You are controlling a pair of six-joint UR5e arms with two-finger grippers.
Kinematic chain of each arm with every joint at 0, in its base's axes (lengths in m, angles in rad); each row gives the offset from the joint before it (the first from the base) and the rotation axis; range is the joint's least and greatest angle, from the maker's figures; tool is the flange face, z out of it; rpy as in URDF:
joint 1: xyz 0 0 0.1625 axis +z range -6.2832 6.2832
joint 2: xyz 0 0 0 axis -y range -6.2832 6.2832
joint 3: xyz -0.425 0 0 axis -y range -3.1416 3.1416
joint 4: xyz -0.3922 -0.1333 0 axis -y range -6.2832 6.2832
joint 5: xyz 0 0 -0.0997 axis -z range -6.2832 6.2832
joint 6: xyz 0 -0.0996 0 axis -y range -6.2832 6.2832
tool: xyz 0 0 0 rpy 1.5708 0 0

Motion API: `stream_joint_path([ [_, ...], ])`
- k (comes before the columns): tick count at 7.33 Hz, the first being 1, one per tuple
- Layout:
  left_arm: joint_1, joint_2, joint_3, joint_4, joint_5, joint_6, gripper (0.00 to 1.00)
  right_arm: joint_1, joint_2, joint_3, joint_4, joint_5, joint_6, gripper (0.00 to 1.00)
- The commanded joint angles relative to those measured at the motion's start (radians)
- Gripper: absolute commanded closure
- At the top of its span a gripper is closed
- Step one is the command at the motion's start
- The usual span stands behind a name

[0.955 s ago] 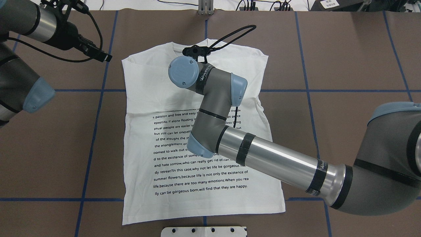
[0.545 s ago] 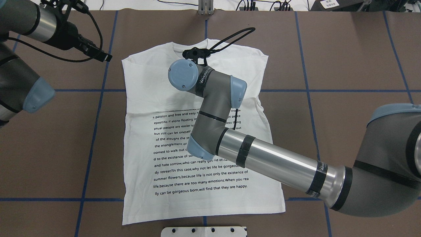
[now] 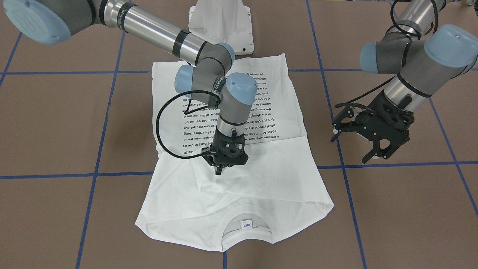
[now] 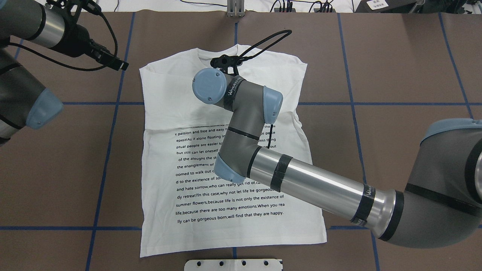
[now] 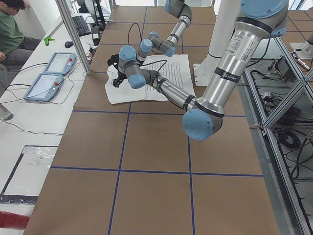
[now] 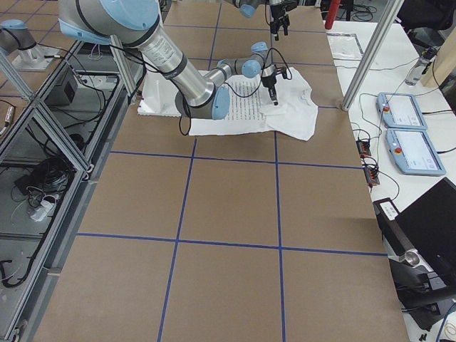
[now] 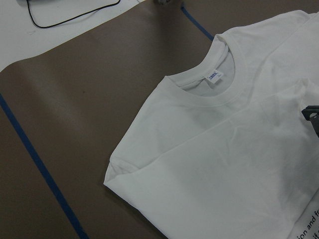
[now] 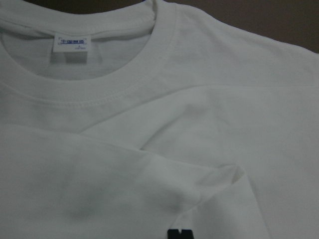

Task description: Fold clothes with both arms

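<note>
A brown counter (image 4: pixel 395 67) is marked with a grid of blue tape lines (image 4: pixel 109 150). A white pedestal base (image 3: pixel 220 22) stands at its robot-side edge. On the opposite side, a white side table (image 5: pixel 29 122) holds two pendant tablets (image 5: pixel 59 62) beside an aluminium post (image 5: pixel 73 34). A person in a green top (image 5: pixel 10 34) sits there.

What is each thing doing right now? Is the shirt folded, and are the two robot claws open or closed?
shirt: lying flat, words facing up, sleeves folded across the chest, body not folded yet.
right claw: shut, pointing down at a slant, pinching a bit of the shirt near the collar.
left claw: open, holding nothing, up in the air beside the shirt.
</note>
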Motion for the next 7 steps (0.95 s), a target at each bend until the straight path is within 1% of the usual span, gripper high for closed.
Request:
stream_joint_path([
  [1,0.0,0.0,0.0,-0.001,0.0,-0.001,0.0,0.008,-0.006,0.079,-0.124,-0.004,-0.027,1.0],
  [2,0.002,0.0,0.0,-0.001,0.0,-0.003,0.0,0.017,-0.036,0.159,-0.192,-0.002,-0.058,1.0],
  [3,0.002,0.0,0.0,-0.001,0.0,-0.003,0.0,0.035,-0.12,0.246,-0.196,0.0,-0.079,1.0],
  [4,0.0,0.0,-0.002,-0.001,0.0,-0.004,0.0,0.06,-0.21,0.338,-0.196,0.001,-0.142,1.0],
  [5,0.0,0.0,-0.003,-0.001,0.0,-0.006,0.0,0.077,-0.258,0.374,-0.196,0.001,-0.177,1.0],
  [7,0.0,0.021,-0.028,-0.001,0.0,-0.006,0.0,0.086,-0.265,0.374,-0.193,0.001,-0.191,1.0],
])
